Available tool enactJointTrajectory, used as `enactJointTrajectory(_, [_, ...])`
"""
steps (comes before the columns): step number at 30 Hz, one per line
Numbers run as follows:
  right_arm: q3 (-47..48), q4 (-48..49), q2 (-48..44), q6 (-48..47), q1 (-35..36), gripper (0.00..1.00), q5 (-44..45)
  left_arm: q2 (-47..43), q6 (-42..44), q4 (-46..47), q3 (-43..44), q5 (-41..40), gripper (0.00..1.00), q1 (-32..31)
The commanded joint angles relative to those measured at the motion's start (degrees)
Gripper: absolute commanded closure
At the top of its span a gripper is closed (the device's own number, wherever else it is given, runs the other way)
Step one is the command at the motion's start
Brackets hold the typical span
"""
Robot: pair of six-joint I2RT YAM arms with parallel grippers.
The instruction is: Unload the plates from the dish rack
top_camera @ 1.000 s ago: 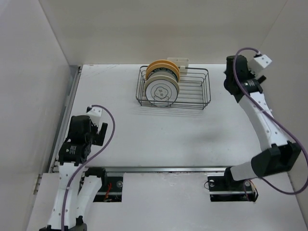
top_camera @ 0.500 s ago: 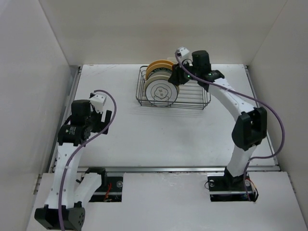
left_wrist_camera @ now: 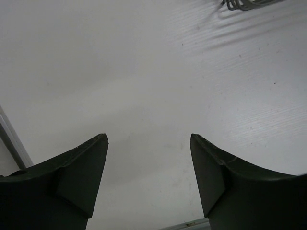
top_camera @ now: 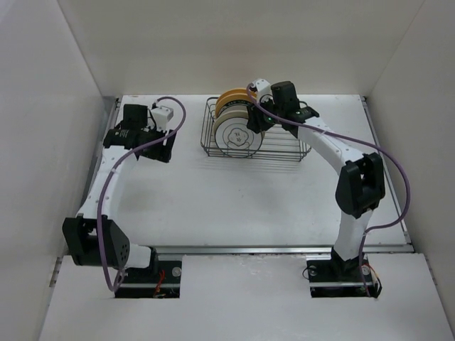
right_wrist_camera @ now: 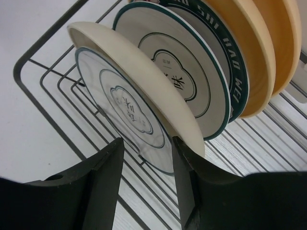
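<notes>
In the upper left of the overhead view, the left arm reaches up along the edge of the surface (top_camera: 213, 206). Its left pincer (top_camera: 162, 148) hangs over a bare patch, well apart from the rack. The left wrist view shows that pincer (left_wrist_camera: 148, 139) spread wide, with only pale surface (left_wrist_camera: 144, 72) between the fingers and a scrap of wire from the dish rack (left_wrist_camera: 244, 5) in the upper right corner.

The dish rack (top_camera: 291, 145) sits at upper centre. The plates stand on edge in its left half, one behind another. The ringed plate (top_camera: 238, 135) is foremost and the yellow-orange plates (top_camera: 238, 96) are at the back. A cream clip (top_camera: 266, 90) sits on the rack's far side.

From the right, the right arm arches over, and its right pincer (top_camera: 257, 122) is at the right rim of the stack. In the right wrist view this pincer (right_wrist_camera: 146, 139) is part-closed, its fingers still apart at the edge of the front ringed plate (right_wrist_camera: 110, 91). One finger is on the plate's outer side, the other by the gap between it and the cream plate. To the right of these stand a second ringed plate (right_wrist_camera: 177, 72), a teal-rimmed plate (right_wrist_camera: 235, 52) and the yellow-orange plates (right_wrist_camera: 268, 43). All of them rest in the rack's wires (right_wrist_camera: 43, 62).
</notes>
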Motion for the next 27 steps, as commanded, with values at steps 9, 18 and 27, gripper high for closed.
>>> enactJointTrajectory(9, [3.7,3.6,5.0,0.6,0.9,0.48,11.7,1.7,1.4,1.3,3.5,2.2,0.34,-1.1])
enactJointTrajectory(18, [4.3,4.3,6.4,-3.4,1.4,0.93,13.6,-2.2,1.4,0.8,1.2,-0.2,0.34,-1.1])
enactJointTrajectory(27, [-0.3,6.2,-2.9,-8.6,5.6,1.0,23.4,-6.7,1.4,0.3,-2.5,-0.7,0.31,-1.1])
